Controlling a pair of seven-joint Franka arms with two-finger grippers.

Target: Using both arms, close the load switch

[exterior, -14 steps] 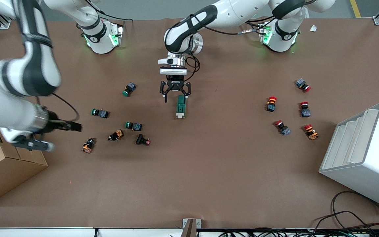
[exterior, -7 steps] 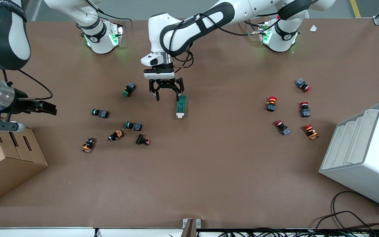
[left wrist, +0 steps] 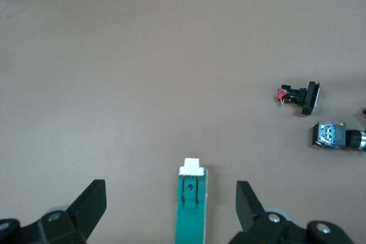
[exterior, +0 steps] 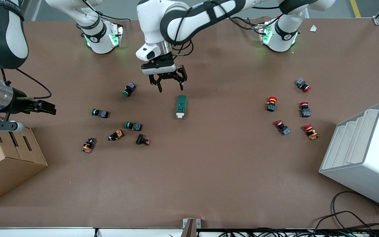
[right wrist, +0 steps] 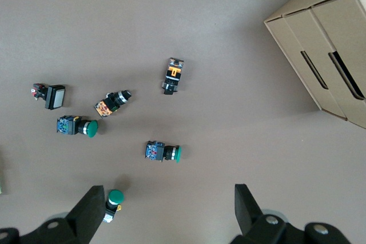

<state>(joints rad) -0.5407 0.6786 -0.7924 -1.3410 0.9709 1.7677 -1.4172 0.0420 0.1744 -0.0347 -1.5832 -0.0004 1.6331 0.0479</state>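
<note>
The load switch (exterior: 181, 106) is a dark green elongated block lying flat at the table's middle, with its white tab at the end nearer the front camera. It also shows in the left wrist view (left wrist: 191, 212), between and below the fingers. My left gripper (exterior: 170, 88) hangs open above the table just off the switch's end toward the bases, touching nothing; in its own view (left wrist: 170, 207) the jaws stand wide apart. My right gripper (exterior: 46, 107) is open and empty in the air near the right arm's end of the table, with its fingers spread wide in the right wrist view (right wrist: 170, 210).
Green and orange push buttons (exterior: 133, 125) lie scattered toward the right arm's end, one green button (right wrist: 112, 201) under my right gripper. Red push buttons (exterior: 271, 103) lie toward the left arm's end. A cardboard box (exterior: 2, 164) and a white rack (exterior: 364, 154) stand at the table's ends.
My left gripper has lifted off the load switch and drawn back toward the bases, leaving it lying flat. My right gripper pulled back toward the cardboard box, then held still.
</note>
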